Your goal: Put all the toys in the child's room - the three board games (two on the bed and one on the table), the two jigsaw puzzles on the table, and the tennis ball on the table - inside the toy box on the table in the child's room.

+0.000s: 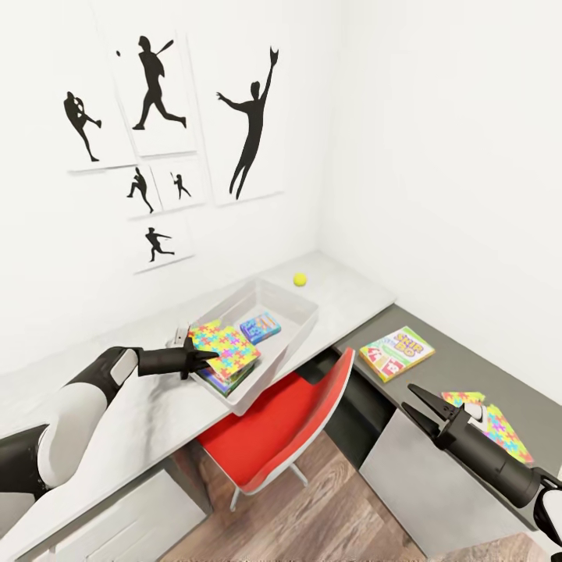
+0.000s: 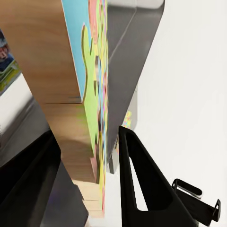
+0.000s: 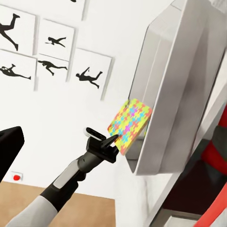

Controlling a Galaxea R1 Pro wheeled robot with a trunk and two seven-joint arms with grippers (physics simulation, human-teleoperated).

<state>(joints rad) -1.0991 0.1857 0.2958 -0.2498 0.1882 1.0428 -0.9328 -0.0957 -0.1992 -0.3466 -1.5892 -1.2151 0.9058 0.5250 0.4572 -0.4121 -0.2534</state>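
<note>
Jigsaw puzzle (image 1: 226,349), a thin square of bright interlocking pieces, sits pinched in the left end effector (image 1: 204,358) over the toy box (image 1: 300,324) rim; the left wrist view exposes its plain wood-toned side edge. Right end effector (image 1: 421,412) hovers spread beside another jigsaw (image 1: 499,429) on the dark surface (image 1: 468,367).

A multicoloured jigsaw puzzle (image 1: 226,349) sits clamped in the left gripper (image 1: 204,359), tilted over the pale grey toy box (image 1: 300,332), where a small blue board game (image 1: 260,326) lies just beyond.
</note>
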